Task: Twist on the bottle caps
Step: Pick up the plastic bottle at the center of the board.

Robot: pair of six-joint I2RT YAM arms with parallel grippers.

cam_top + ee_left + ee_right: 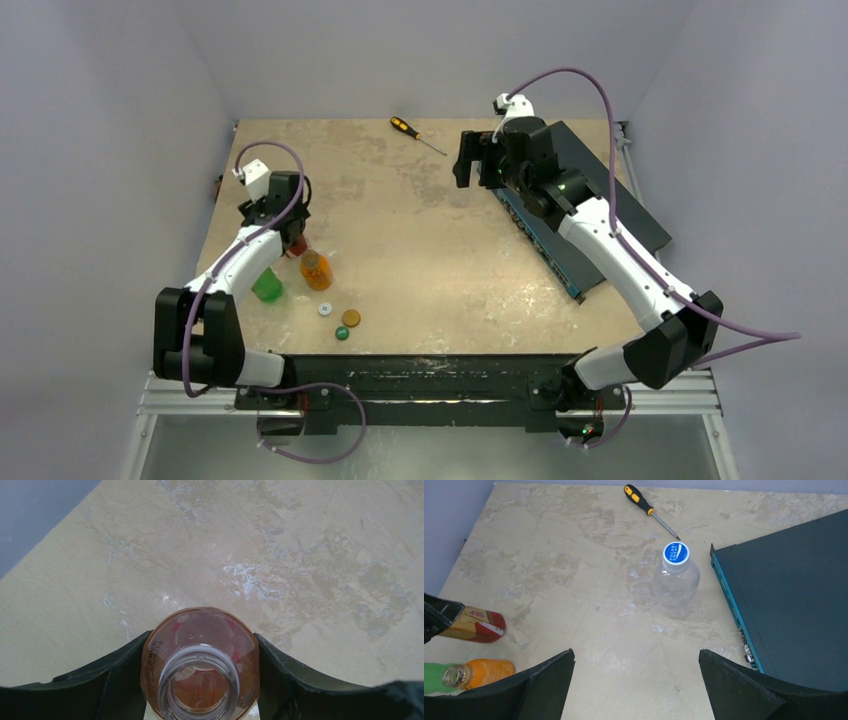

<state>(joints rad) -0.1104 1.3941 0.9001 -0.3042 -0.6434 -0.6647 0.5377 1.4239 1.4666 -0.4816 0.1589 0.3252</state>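
My left pincer (202,637) is closed on a red-labelled bottle (200,627) close to the left edge of the worktop (420,250). One black finger presses each side of its body, and from the left wrist I look straight down into its open, uncapped neck. Just beside it, toward the near edge, stand the orange bottle (316,270) and the green bottle (267,287). The orange one has a bare threaded neck. The green one is partly hidden under my left arm, so I cannot tell whether it has a cap.

Three loose caps lie on the worktop near its near edge, to the right of those bottles: a white cap (325,309), an orange cap (351,318) and a dark green cap (342,333). They are close together but apart.

My right pincer (636,690) is spread wide with nothing between its fingers, held above the far right part of the worktop. Below it stands the clear bottle (676,582), its blue cap (676,553) on its neck. It is just beside the edge of the dark box (794,605). A screwdriver (415,133) lies by the far edge.
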